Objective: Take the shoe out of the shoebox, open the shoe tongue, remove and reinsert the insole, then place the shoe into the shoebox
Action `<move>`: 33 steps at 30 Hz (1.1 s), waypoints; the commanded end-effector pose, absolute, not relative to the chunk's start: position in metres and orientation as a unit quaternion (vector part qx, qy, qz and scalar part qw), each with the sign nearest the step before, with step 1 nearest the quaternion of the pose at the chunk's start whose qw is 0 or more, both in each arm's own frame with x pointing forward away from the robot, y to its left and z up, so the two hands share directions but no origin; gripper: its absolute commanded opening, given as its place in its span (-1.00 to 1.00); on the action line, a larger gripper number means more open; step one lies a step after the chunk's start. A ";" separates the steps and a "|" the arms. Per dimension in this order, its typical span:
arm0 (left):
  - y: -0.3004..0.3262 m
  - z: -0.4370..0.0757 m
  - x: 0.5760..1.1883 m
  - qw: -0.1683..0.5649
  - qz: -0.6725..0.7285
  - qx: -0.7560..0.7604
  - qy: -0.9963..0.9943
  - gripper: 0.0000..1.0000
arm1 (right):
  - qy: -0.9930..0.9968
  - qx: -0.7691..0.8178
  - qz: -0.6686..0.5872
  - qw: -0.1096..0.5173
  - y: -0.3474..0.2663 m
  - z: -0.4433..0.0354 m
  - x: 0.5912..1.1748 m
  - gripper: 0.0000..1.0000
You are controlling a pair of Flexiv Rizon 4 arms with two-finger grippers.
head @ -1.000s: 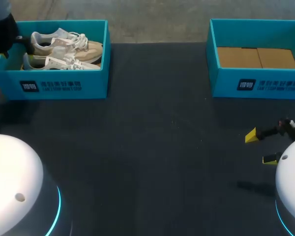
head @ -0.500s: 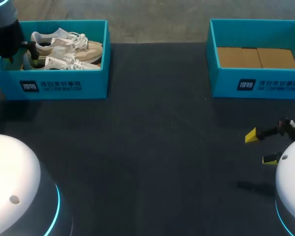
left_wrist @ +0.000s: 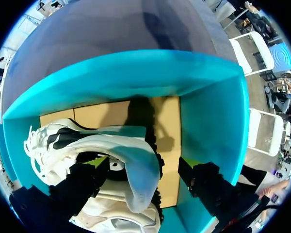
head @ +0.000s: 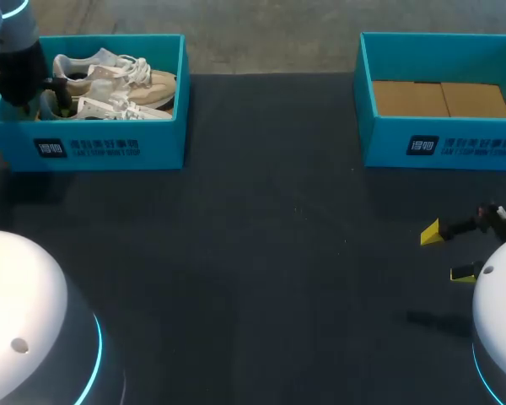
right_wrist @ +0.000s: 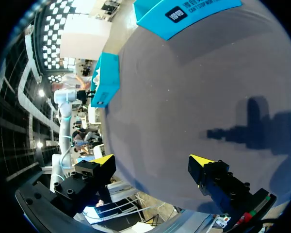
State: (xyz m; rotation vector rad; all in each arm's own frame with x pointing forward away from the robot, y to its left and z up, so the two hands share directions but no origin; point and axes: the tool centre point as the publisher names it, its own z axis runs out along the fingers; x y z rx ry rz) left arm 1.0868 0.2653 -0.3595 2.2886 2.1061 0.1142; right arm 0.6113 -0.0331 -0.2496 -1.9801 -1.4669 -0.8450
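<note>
A teal cardboard shoebox (head: 88,148) stands at the far left of the dark tabletop (head: 278,253), and every place here is given from it. Inside it lie a pair of beige-and-white lace-up sneakers (head: 110,84), side by side on their sides, toes towards the box's right wall and heels towards its left wall. Both are wholly within the box.

The left arm (head: 21,59) comes down over the box's left end, its black wrist just above the sneakers' heels. In the left wrist view the left pincer (left_wrist: 145,165) is inside the shoebox (left_wrist: 136,73) and spread wide. The rounded white heel of the nearer sneaker (left_wrist: 111,145) lies between its fingers. One finger sits over that sneaker's collar. The other is in the gap between the heel and the box wall, clear of the shoe. Whether the first finger touches the sneaker I cannot tell. Ahead of the pincer, beyond the heel, the box's brown card floor (left_wrist: 102,114) shows bare.

A second teal shoebox (head: 443,143) stands well apart to the right of the first, level with it, holding only its brown card floor. The right pincer (head: 447,253) hangs nearer the robot than that box, far from the shoebox with the sneakers. In its own wrist view the right pincer (right_wrist: 153,160) is spread wide over bare tabletop, with nothing between its yellow tips.
</note>
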 end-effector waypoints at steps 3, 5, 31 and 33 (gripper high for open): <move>0.265 -0.365 1.092 0.010 0.035 0.735 0.678 0.76 | -0.543 -0.734 -0.312 0.263 -0.032 -0.250 0.610 1.00; 0.265 -0.369 1.093 0.006 0.035 0.734 0.678 0.76 | -0.543 -0.734 -0.312 0.263 -0.032 -0.250 0.610 1.00; 0.264 -0.399 1.105 -0.021 0.030 0.735 0.677 -0.07 | -0.543 -0.734 -0.312 0.263 -0.032 -0.250 0.610 1.00; 0.264 -0.401 1.106 -0.023 0.026 0.734 0.678 -0.14 | -0.543 -0.734 -0.312 0.263 -0.032 -0.250 0.610 1.00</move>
